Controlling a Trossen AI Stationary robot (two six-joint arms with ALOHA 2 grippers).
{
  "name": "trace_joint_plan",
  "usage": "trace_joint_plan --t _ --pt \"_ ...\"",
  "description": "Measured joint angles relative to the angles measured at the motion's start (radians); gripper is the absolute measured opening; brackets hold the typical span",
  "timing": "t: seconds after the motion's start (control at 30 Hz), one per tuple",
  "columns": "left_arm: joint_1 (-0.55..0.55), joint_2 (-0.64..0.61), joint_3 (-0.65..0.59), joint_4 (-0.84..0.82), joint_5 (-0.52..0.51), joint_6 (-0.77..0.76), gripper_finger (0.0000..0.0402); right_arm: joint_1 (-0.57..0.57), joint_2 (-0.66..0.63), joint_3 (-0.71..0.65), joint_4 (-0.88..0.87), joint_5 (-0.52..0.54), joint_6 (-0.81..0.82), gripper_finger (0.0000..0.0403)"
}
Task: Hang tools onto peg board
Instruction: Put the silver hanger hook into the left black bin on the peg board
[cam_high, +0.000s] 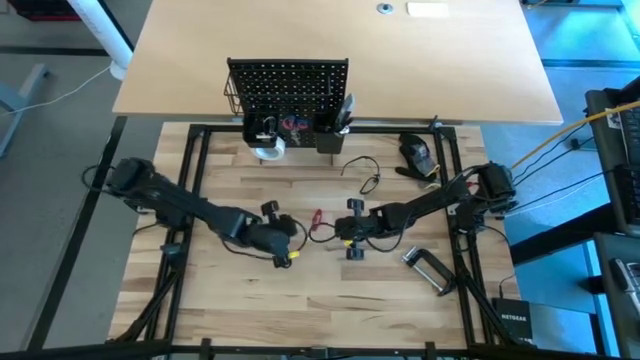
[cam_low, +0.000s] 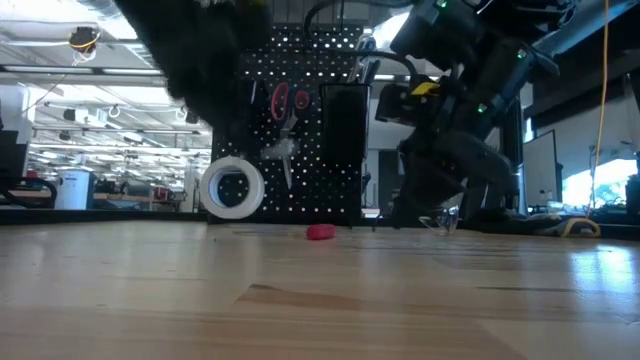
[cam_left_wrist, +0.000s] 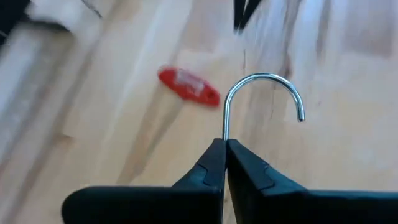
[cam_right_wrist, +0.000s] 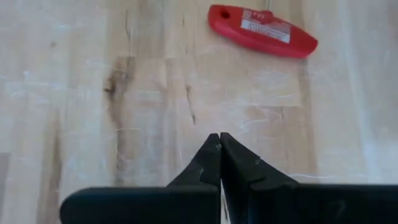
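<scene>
My left gripper (cam_left_wrist: 225, 146) is shut on a small silver hook (cam_left_wrist: 264, 90) above the middle of the table (cam_high: 300, 300). A red-handled tool (cam_left_wrist: 188, 86) lies flat on the wood just beyond it, also seen as the red tool (cam_right_wrist: 261, 30) in the right wrist view. My right gripper (cam_right_wrist: 220, 140) is shut on nothing, close to the red tool (cam_high: 317, 216) on its right. The peg board (cam_high: 288, 85) stands upright at the far edge, with red scissors (cam_low: 285, 100) and a white tape roll (cam_low: 232, 188) on it. My left gripper pinches the hook's straight shank (cam_left_wrist: 225, 132) between its two fingertips. The fingers slant down from the table's left. The curved end (cam_left_wrist: 292, 99) juts out past the fingertips, and the hook looks clear of the wood.
A black C-clamp (cam_high: 430, 268) lies at the near right. A bulky black device (cam_high: 418, 152) and a thin black cable (cam_high: 365, 175) lie at the far right. Black cups (cam_high: 330, 135) sit at the peg board's foot. Bare wood stretches along the near edge.
</scene>
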Motion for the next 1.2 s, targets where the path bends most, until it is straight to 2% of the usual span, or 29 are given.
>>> trace_joint_plan --t 0.17,0.37,0.67,0.93,1.2 --pt "-0.006 -0.151 0.001 -0.037 -0.076 0.014 0.0000 0.000 0.000 0.001 0.021 0.005 0.001 0.0003" --pt "0.014 -0.323 0.001 -0.040 -0.181 0.115 0.0000 0.000 0.001 -0.002 0.072 0.005 0.002 0.0003" --pt "0.132 -0.536 0.003 -0.144 -0.331 0.142 0.0000 0.000 0.001 -0.002 0.073 0.005 0.002 0.0003" --pt "0.319 -0.576 0.003 -0.241 -0.372 0.156 0.0000 0.000 0.001 -0.003 0.074 0.005 0.002 0.0003" --pt "0.475 -0.563 0.003 -0.169 -0.352 0.249 0.0000 0.000 0.001 -0.003 0.074 0.005 0.002 0.0003"
